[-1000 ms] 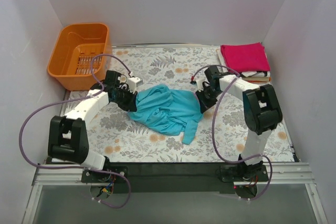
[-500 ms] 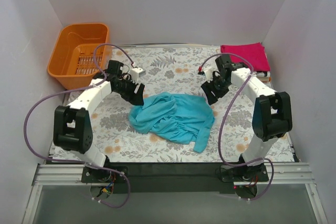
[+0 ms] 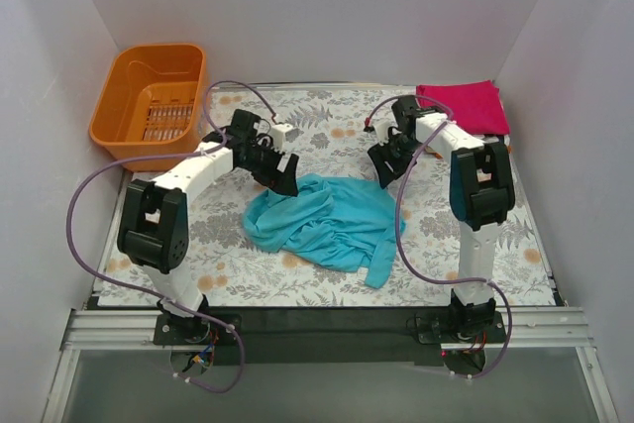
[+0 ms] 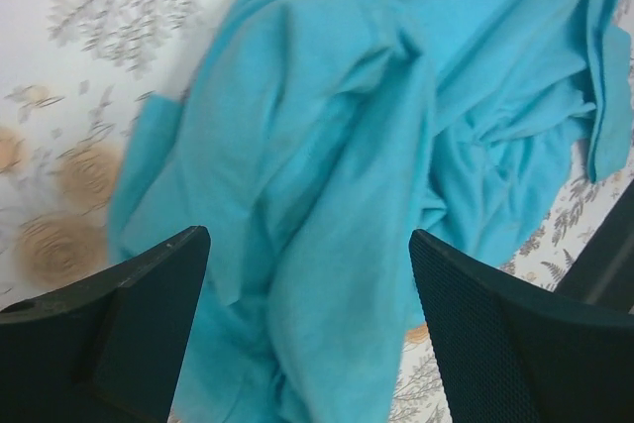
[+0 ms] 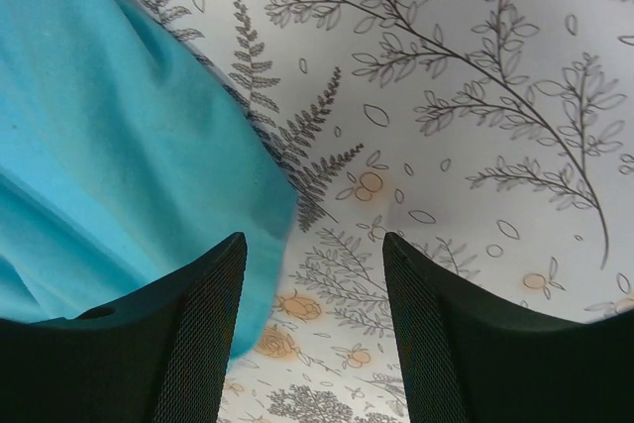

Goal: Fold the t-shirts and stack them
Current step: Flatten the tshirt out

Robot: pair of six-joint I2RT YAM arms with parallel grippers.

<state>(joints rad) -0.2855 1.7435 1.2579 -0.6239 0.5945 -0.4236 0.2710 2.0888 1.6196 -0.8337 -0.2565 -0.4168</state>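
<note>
My top view is bright and evenly lit, with only faint, soft shadows on the table (image 3: 327,111) just beside the shirt (image 3: 332,220). The left wrist picture is slightly blurred across the shirt. The right wrist picture is crisp on the table beside the shirt, though its fingers (image 5: 149,344) are dark and soft.

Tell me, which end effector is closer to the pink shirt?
Right. The right end effector hangs a short way left of the pink shirt; the left end effector is much farther left, over the far edge of the teal shirt.
</note>
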